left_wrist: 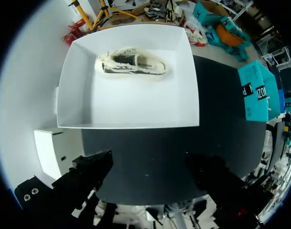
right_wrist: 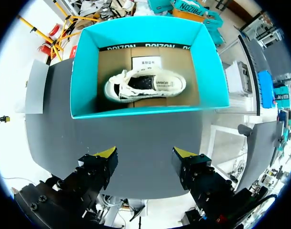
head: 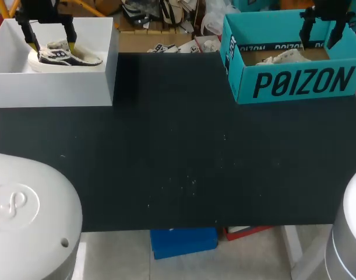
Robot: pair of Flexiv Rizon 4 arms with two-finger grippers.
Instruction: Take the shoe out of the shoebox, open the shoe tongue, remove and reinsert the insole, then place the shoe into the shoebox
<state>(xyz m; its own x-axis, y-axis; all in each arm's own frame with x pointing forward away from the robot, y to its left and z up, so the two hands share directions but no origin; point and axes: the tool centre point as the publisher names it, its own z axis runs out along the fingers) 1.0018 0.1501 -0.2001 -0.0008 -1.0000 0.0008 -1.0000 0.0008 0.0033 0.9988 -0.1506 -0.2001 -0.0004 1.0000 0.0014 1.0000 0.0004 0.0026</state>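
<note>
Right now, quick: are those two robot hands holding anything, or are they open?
Left hand: open, holding nothing.
Right hand: open, holding nothing.

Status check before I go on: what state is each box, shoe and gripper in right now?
white shoebox: open, no lid on, one shoe inside.
shoe in white box: upright on its sole, untouched.
teal shoebox: open, one shoe inside.
shoe in teal box: upright on its sole, untouched.
left gripper: open, empty, above the white shoebox.
right gripper: open, empty, above the teal shoebox.
</note>
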